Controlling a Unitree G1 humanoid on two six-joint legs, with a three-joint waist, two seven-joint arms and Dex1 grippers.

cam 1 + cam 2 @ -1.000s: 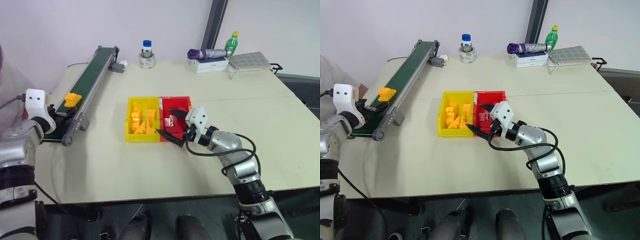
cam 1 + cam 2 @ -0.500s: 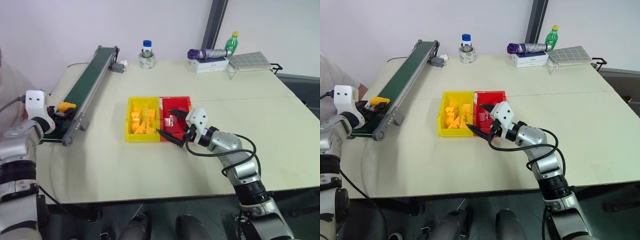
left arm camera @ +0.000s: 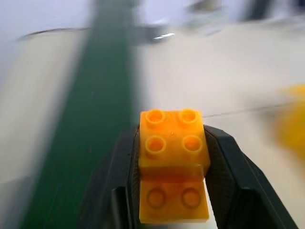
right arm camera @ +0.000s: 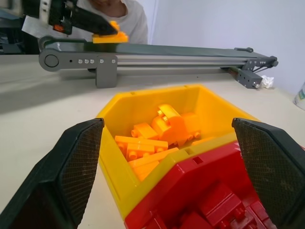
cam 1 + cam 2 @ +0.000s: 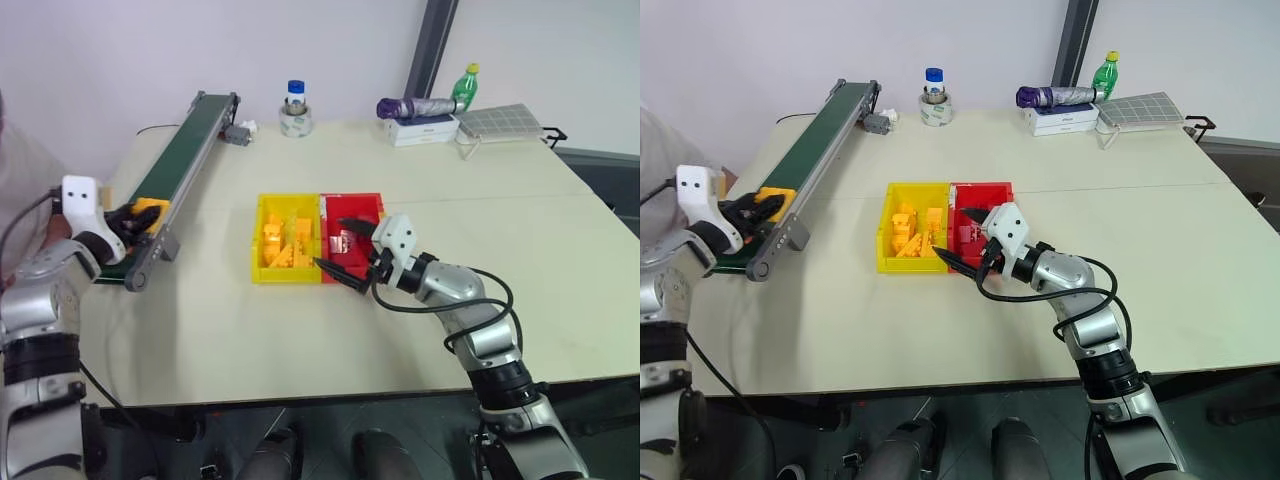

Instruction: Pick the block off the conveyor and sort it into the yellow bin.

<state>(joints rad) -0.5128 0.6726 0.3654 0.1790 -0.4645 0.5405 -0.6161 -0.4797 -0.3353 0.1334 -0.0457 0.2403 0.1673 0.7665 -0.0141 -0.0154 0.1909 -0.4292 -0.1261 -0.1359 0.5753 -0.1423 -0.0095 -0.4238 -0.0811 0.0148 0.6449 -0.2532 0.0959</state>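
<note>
Gripping the block (image 3: 173, 157) with the left end effector (image 5: 137, 215), both black fingers (image 3: 232, 171) pressing flat against the brick's sides, studs facing up. Holding it just above the near end of the conveyor (image 5: 180, 155), beside the grey side frame. Judging the pick as done or very nearly so; carrying across and dropping into the yellow bin (image 5: 258, 236) not yet begun.

Sitting well off to the right of the gripping end effector, the yellow bin, already holding a heap of yellow bricks (image 4: 159, 133) and joined along one side to a red tray (image 5: 372, 206) with red pieces inside. Hovering wide open over the near edge of those two trays, the right end effector (image 5: 343, 248), gripping nothing, with fingers spread over the red one, tips toward the yellow bin.

Lying between the left end effector and the bin: the conveyor's side frame and a stretch of bare surface (image 5: 220, 330), so probably needing a small lift over the frame. Possibly crowding the drop, the open right end effector at the trays' front. Standing well beyond, at the far edge: a small jar (image 5: 294, 110), a green bottle (image 5: 462, 84), a folded umbrella (image 5: 412, 105) on a white box, and a grey flat tray.
</note>
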